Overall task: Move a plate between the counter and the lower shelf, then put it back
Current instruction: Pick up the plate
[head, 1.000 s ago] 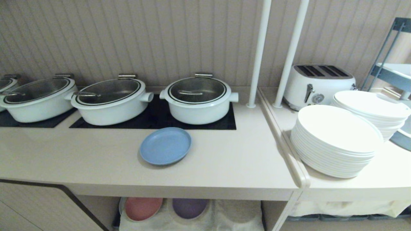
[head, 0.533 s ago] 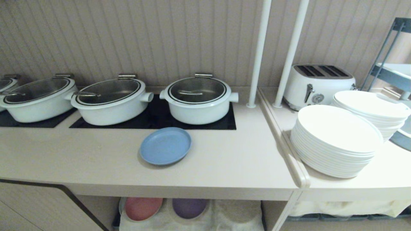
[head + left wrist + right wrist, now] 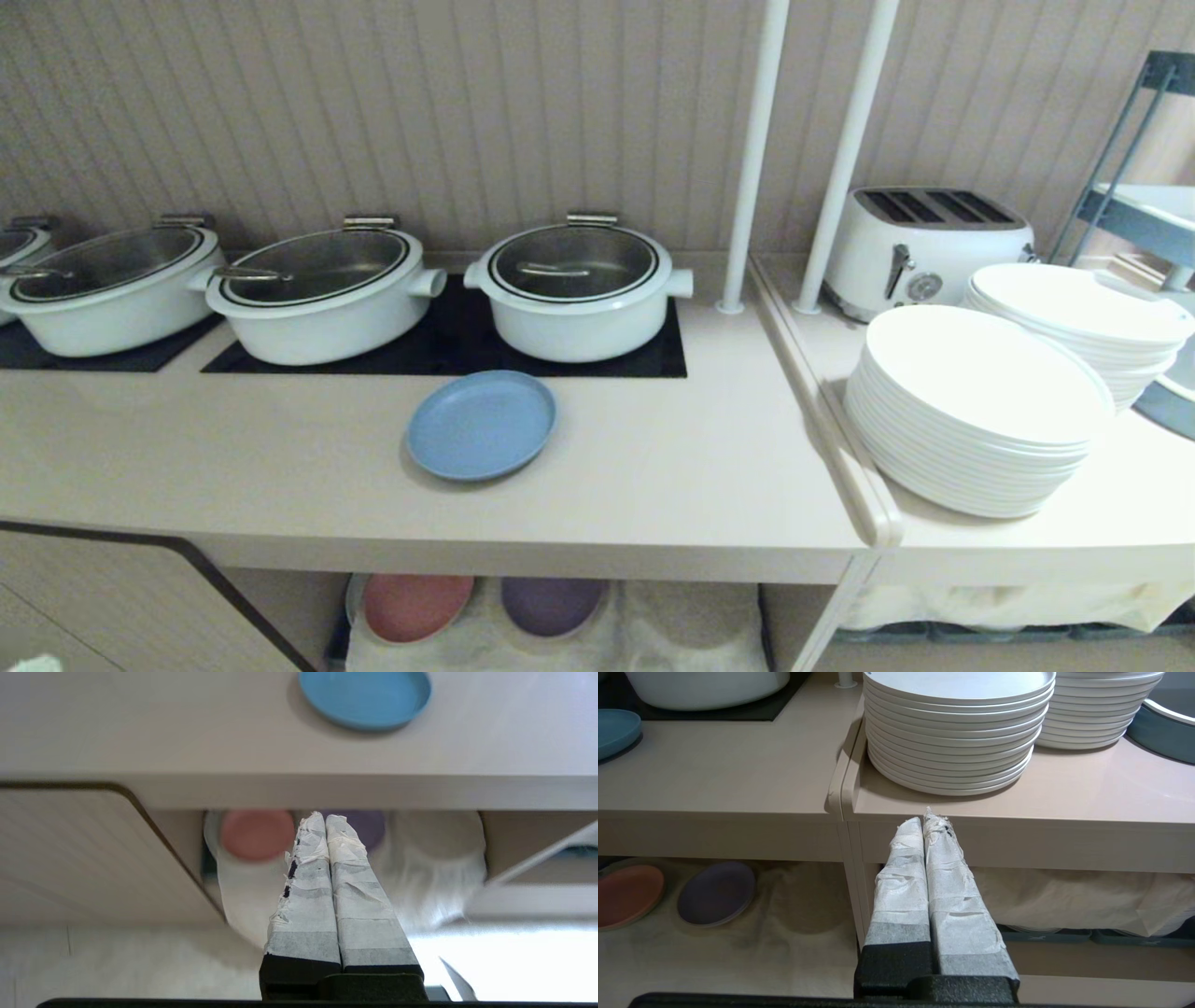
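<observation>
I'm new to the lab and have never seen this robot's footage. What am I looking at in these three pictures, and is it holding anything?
It is a wheeled robot with two arms. The wide picture is from its head, looking down at the counter. There lie the light-blue plate, four white pots, and to the right a toaster and stacked white plates. The lower shelf holds a pink plate and a purple plate. The other two pictures are from cameras behind each arm's fingers: the left gripper and right gripper, both shut and empty.
</observation>
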You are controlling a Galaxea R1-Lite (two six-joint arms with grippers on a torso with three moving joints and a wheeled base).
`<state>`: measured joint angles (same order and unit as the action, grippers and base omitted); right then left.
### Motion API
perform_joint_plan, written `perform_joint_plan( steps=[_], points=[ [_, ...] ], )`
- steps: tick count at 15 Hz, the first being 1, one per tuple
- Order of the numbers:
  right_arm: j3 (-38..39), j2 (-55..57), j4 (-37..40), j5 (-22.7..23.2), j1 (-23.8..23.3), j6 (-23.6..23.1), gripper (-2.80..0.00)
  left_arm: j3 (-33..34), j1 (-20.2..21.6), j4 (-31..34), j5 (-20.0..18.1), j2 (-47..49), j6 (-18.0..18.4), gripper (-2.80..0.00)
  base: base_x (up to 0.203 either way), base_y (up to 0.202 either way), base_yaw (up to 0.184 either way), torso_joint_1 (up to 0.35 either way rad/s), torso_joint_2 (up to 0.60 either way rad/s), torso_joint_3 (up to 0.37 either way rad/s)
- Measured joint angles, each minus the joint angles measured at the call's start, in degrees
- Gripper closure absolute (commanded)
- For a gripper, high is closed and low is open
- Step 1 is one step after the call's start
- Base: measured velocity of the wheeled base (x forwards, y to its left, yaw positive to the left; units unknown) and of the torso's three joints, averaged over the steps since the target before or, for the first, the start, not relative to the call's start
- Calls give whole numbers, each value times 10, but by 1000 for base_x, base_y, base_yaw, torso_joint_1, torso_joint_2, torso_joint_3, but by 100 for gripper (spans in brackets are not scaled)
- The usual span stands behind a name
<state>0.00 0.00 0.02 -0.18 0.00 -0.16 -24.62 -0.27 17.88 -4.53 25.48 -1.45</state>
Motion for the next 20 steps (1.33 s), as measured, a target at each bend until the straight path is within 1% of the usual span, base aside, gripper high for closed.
perform_joint_plan(
  steps=[3,7,12,13,14,17,18,19,20],
  points=[
    [0,0,0,0,0,0,0,-53,0,12,-3,111,-4,0,0,0,0,0,0,0],
    [0,0,0,0,0,0,0,-137,-1,53,-6,253,-6,0,0,0,0,0,0,0],
    [0,0,0,0,0,0,0,-237,-13,73,-5,431,-12,0,0,0,0,0,0,0],
    [0,0,0,0,0,0,0,-269,-21,82,-5,466,-22,0,0,0,0,0,0,0],
    [0,0,0,0,0,0,0,-307,-34,98,-5,500,-42,0,0,0,0,0,0,0],
    [0,0,0,0,0,0,0,-426,-86,153,1,603,-131,0,0,0,0,0,0,0],
    [0,0,0,0,0,0,0,-461,-101,167,7,637,-155,0,0,0,0,0,0,0],
    [0,0,0,0,0,0,0,-491,-112,180,17,669,-167,0,0,0,0,0,0,0],
    [0,0,0,0,0,0,0,-515,-120,192,30,697,-172,0,0,0,0,0,0,0]
  ],
)
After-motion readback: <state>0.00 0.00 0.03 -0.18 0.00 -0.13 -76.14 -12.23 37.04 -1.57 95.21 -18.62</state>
